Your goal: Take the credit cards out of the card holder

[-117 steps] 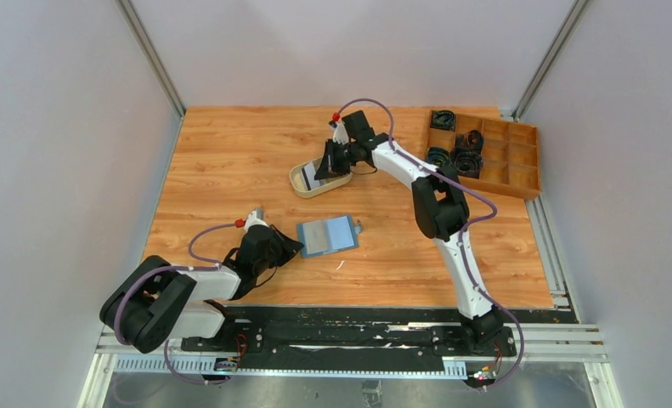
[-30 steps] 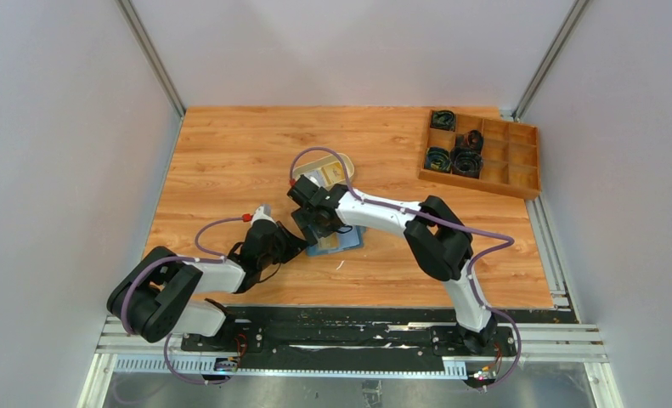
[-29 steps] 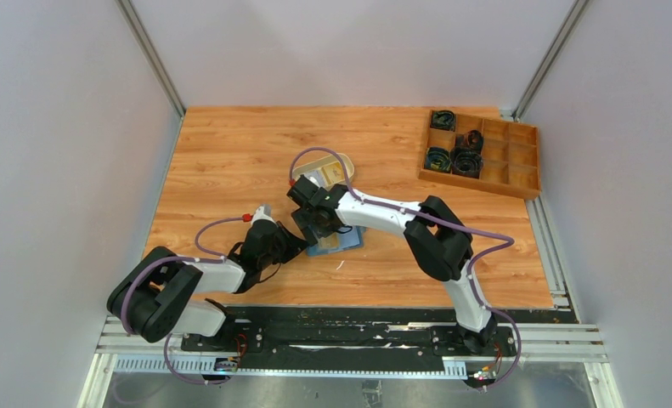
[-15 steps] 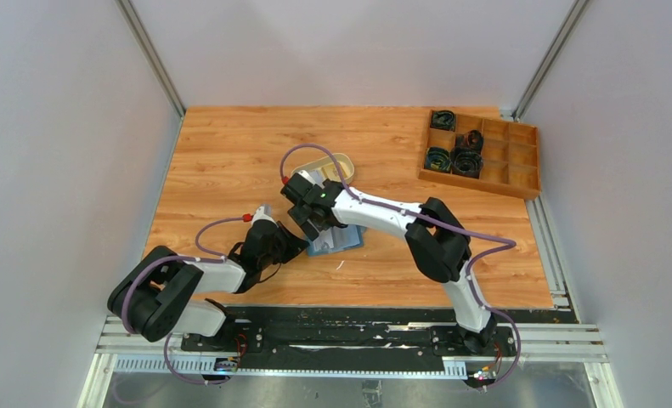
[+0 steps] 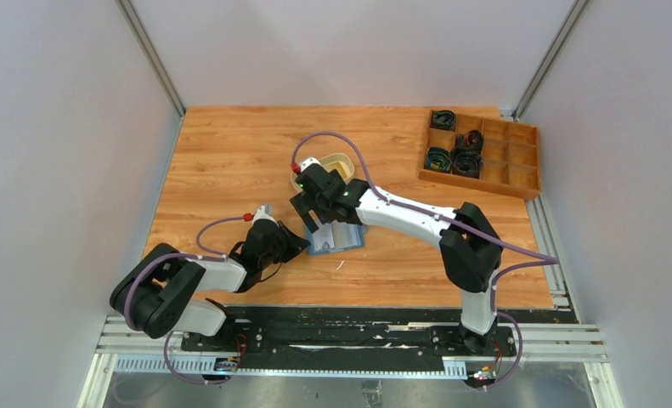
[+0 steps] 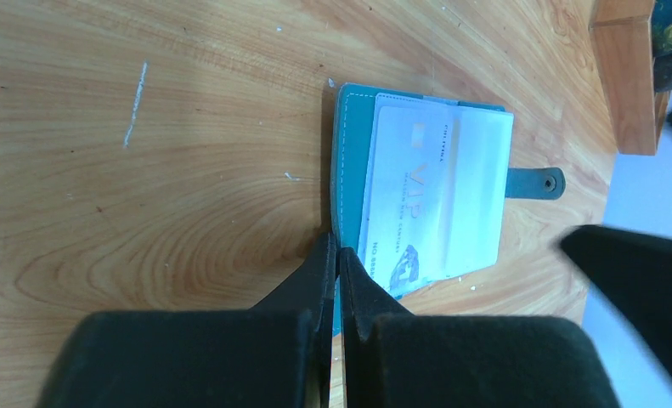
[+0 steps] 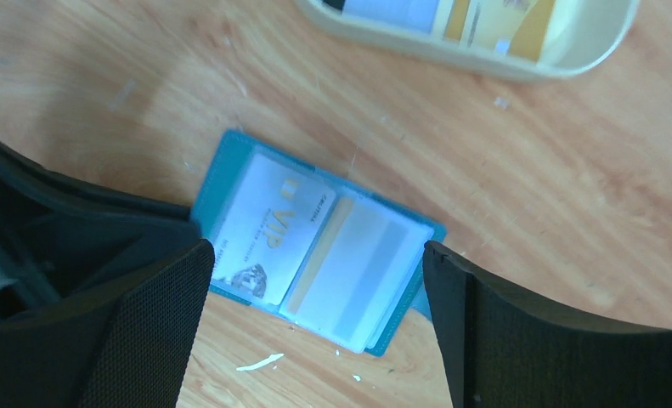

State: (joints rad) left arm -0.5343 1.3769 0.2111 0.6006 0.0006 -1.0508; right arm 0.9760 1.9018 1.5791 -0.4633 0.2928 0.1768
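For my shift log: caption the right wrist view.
Open right hand above the open card holder, VIP card in its pocket, cream tray beyond.

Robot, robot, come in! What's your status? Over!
Left fingers shut at the edge of the card holder. Right fingers open above it. VIP card still inside. Nothing blocking.
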